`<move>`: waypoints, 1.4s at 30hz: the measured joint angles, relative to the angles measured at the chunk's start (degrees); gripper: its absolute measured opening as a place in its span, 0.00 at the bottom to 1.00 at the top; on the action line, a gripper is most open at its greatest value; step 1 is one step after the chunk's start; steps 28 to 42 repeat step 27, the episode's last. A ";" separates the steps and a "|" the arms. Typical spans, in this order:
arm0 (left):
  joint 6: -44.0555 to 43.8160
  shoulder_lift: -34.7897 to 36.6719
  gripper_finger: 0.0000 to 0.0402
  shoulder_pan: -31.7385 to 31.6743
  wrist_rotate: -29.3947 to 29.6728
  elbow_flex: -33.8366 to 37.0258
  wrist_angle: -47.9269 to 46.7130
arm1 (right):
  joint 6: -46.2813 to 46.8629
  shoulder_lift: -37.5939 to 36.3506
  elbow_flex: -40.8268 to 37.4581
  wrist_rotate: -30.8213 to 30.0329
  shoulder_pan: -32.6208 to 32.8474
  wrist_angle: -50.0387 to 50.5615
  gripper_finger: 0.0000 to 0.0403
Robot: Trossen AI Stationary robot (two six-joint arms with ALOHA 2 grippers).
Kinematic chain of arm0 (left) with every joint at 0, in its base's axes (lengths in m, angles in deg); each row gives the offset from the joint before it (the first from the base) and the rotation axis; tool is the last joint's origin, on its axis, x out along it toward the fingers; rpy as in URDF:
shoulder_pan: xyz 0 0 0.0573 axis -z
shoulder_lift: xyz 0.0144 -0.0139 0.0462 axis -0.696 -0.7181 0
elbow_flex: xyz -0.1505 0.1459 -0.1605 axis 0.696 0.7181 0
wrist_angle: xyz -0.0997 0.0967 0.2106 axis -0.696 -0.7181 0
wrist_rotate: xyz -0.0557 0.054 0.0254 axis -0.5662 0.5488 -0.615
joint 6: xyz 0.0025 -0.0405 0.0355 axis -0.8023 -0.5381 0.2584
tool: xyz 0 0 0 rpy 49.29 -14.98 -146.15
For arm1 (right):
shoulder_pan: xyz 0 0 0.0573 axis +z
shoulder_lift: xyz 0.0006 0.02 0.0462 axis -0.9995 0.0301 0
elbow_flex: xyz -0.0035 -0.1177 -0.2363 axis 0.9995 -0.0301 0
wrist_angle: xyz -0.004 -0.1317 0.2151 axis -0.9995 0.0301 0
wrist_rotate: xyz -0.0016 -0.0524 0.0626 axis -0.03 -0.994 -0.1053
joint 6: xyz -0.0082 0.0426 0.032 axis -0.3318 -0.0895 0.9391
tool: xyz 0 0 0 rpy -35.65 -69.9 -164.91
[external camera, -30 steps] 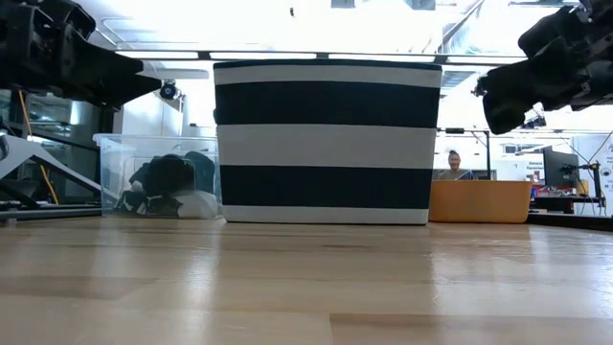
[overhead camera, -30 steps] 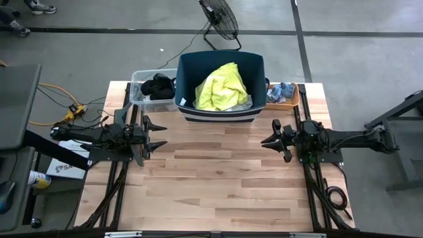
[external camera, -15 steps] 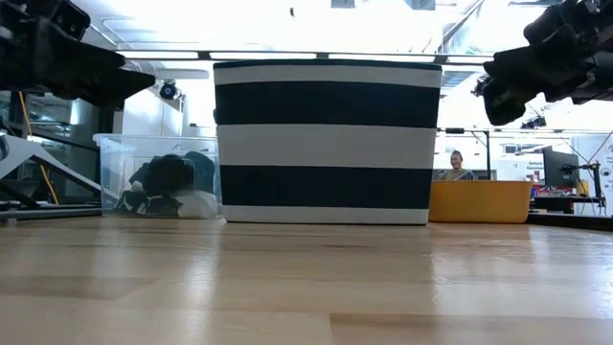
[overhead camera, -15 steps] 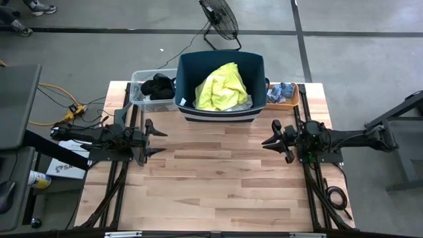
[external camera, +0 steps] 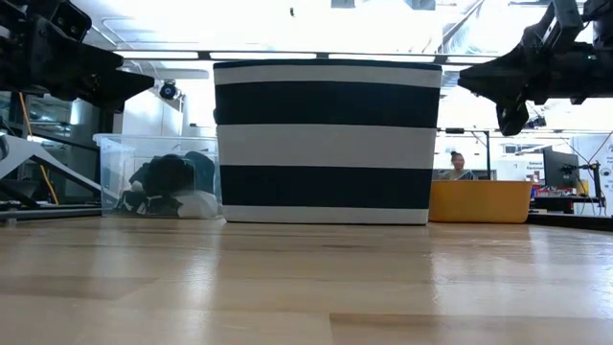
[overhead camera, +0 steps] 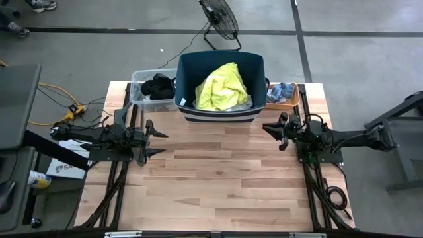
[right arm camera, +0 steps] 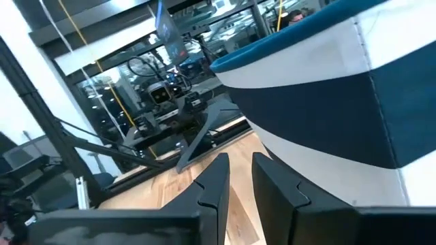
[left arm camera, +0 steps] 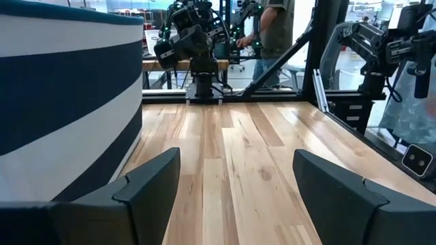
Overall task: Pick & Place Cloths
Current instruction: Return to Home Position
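A neon yellow shirt lies on top inside the navy-and-white striped tub at the table's far middle. Dark cloths fill a clear bin left of the tub. Blue and grey cloths lie in an orange tray right of it. My left gripper hovers open over the table's left side, pointing level toward the right. My right gripper hovers near the tub's right front corner, its fingers almost together with nothing between them.
The bare wooden tabletop stretches between and in front of the two arms. The tub's striped wall stands tall at the far middle. A fan stands on the floor behind the table. People show in the room beyond.
My right gripper has rolled about its own axis and swung a little toward the table's far edge, closer to the tub's right front corner. Its fingers have kept the same narrow gap. The cloths have not moved.
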 joint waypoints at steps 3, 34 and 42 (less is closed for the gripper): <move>-0.02 0.02 0.70 0.00 0.02 0.00 -0.04 | 0.07 0.02 -0.02 -0.53 0.00 0.21 0.14; -0.04 0.02 0.70 0.00 0.09 0.00 -0.17 | 0.00 0.02 -0.02 -0.70 0.00 0.45 0.14; -0.04 0.02 0.70 0.00 0.09 0.00 -0.17 | 0.00 0.02 -0.02 -0.70 0.00 0.45 0.14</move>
